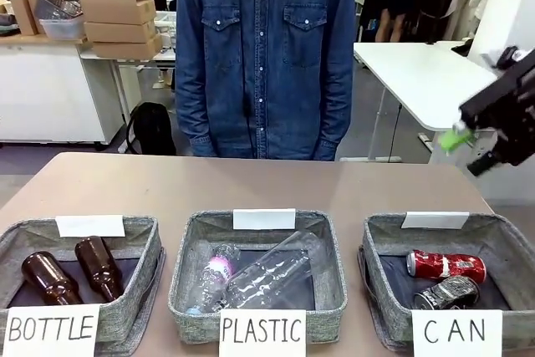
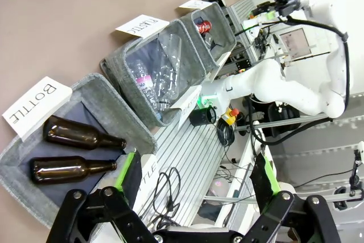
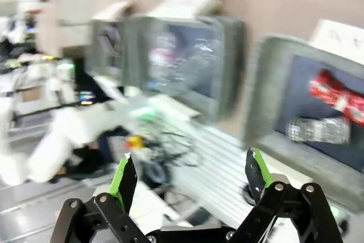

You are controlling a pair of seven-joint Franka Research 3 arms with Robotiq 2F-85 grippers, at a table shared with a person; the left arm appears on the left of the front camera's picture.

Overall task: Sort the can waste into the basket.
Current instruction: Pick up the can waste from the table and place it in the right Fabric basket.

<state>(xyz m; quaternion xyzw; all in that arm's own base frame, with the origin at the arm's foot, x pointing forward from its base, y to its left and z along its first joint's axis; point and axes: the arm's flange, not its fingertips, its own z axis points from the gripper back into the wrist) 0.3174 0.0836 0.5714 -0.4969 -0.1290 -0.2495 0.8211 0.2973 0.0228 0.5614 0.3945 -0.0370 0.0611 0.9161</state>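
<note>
The can waste lies inside the basket signed "CAN", at the robot's right end of the row: the red can rests on its side toward the far wall, and the black can lies just in front of it, also on its side — the two look touching or nearly so. Judged from this, the sorting appears finished; no can shows on the bare table, and nothing seems left but for the arms to clear away.

The right gripper hangs high above the table's right edge, beyond the basket, and its wrist view shows its jaws spread wide with nothing between the green pads. That view is smeared, which suggests the arm is in motion. The left gripper is likewise wide and empty, looking down past the table's near edge.

Three hand-lettered white signs stand at the front of the baskets: "BOTTLE" on the one holding two brown glass bottles, "PLASTIC" on the middle one with clear plastic bottles, and "CAN". The small cards on the far walls read blank from the front. Print on the cans is too small to read. A person in a denim shirt stands at the far side — hands out of sight.
</note>
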